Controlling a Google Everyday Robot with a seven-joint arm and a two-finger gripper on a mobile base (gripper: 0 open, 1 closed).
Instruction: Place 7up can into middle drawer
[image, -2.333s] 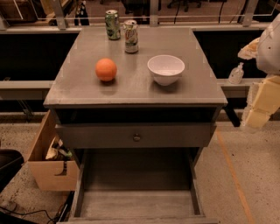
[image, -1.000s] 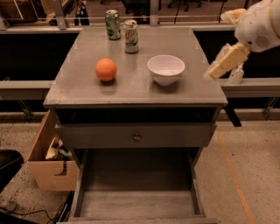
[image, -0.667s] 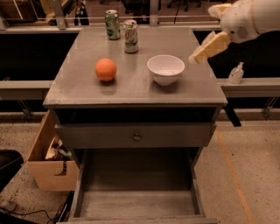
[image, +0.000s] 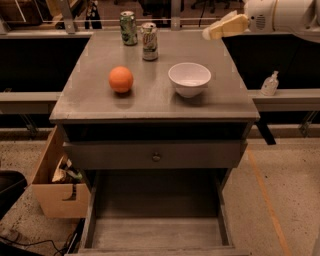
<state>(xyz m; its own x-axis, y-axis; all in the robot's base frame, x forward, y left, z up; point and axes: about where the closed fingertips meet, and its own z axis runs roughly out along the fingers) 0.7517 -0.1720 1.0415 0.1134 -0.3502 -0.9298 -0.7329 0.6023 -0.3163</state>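
The 7up can (image: 149, 41), pale silver-white with green and red markings, stands upright at the back of the grey cabinet top (image: 150, 100). The middle drawer (image: 155, 232) is pulled out at the bottom of the view, with a bare flat floor. My gripper (image: 220, 29) hangs above the back right of the cabinet top, pointing left. It is to the right of the can, apart from it, and holds nothing that I can see.
A darker green can (image: 128, 28) stands just behind and left of the 7up can. An orange (image: 121, 79) and a white bowl (image: 189, 78) sit mid-top. A drawer front with a round knob (image: 156, 157) is above the open drawer. A cardboard box (image: 57, 185) stands left; a sanitiser bottle (image: 270, 83) right.
My arm has swung up and to the left, from beside the cabinet's right edge to above its back right corner. The cans, orange and bowl have not moved.
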